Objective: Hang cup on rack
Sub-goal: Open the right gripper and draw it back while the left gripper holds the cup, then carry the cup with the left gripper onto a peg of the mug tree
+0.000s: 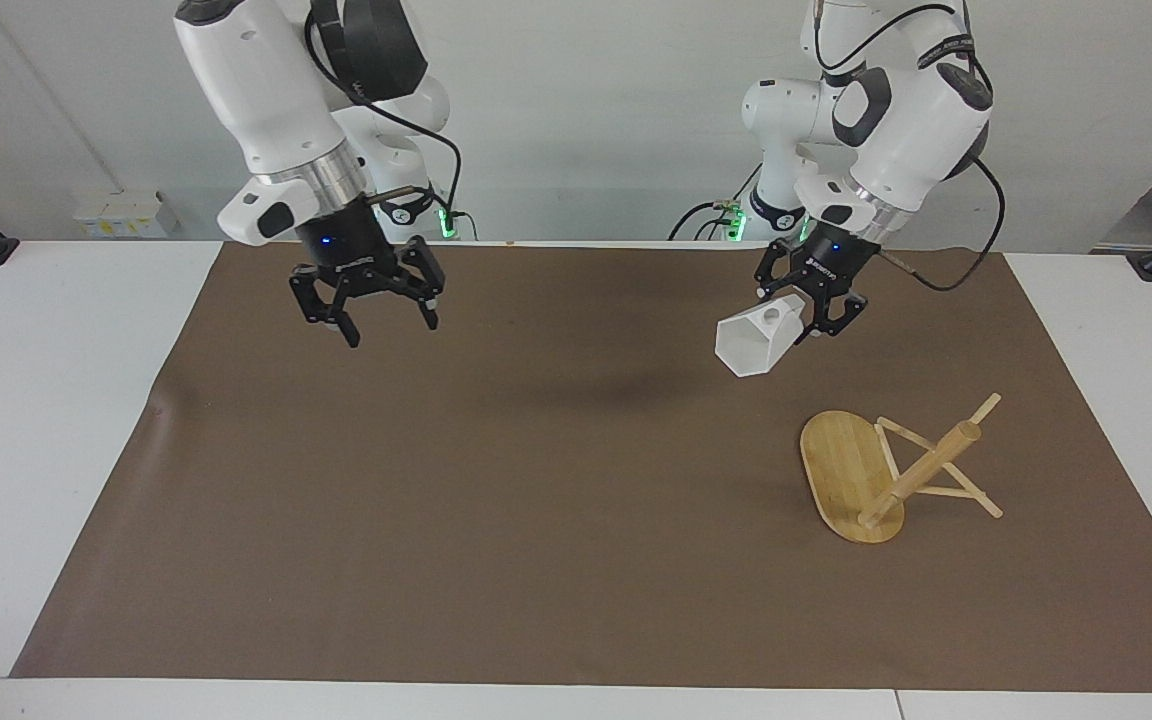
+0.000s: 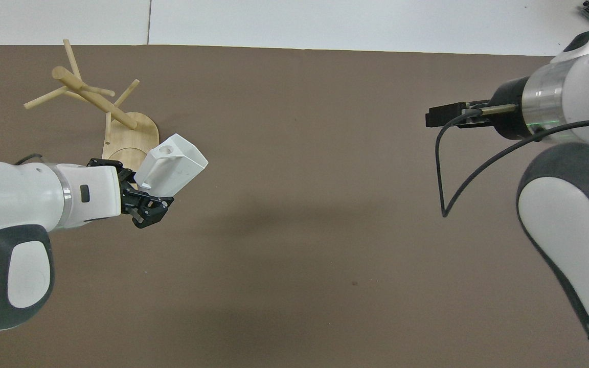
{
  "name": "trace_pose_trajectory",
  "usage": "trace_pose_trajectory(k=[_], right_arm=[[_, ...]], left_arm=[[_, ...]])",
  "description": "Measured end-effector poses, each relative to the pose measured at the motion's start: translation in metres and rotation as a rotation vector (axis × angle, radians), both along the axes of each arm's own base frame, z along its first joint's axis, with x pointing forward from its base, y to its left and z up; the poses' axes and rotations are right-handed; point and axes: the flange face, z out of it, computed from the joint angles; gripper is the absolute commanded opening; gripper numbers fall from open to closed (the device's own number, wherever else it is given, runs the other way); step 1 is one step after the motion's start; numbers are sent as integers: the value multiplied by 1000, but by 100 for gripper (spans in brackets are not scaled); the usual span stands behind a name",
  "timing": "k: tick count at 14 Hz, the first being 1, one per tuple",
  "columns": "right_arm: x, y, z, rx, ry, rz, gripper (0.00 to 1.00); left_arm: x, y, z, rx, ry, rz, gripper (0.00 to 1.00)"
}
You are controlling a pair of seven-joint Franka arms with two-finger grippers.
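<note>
The white faceted cup (image 1: 751, 345) hangs in the air, tilted with its mouth down toward the mat, and also shows in the overhead view (image 2: 174, 163). My left gripper (image 1: 802, 316) is shut on its handle end, seen from above (image 2: 138, 193), over the mat beside the rack's base. The bamboo rack (image 1: 921, 475) stands upright on the mat toward the left arm's end, resting on its oval base (image 1: 841, 475); its post (image 2: 92, 97) points up. My right gripper (image 1: 366, 312) is open and empty, high over the right arm's end of the mat.
A brown mat (image 1: 536, 500) covers most of the white table (image 1: 56, 400). In the overhead view the right arm's wrist and cable (image 2: 509, 110) reach in over the mat's right-arm end.
</note>
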Motion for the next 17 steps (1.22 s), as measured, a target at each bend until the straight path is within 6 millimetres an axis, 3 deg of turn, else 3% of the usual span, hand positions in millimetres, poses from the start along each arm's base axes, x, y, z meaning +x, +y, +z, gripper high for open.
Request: trace_pose_trajectory(k=[2,5,10,17], right_arm=[[1,-24,-4,-105,15,-7,100],[-2,-23,-3,-224,7,21,100],[-5,-29,-4,-244,30,17,100],[-6,-85,-10,-269,74,24,100]], left_arm=[[6,-2,-9,32,6,39,0],[19,-4,-15,39,1,65,0],[56,4,-4,0,-56,211,0],[83,31,-22,-15,-58,350,0]])
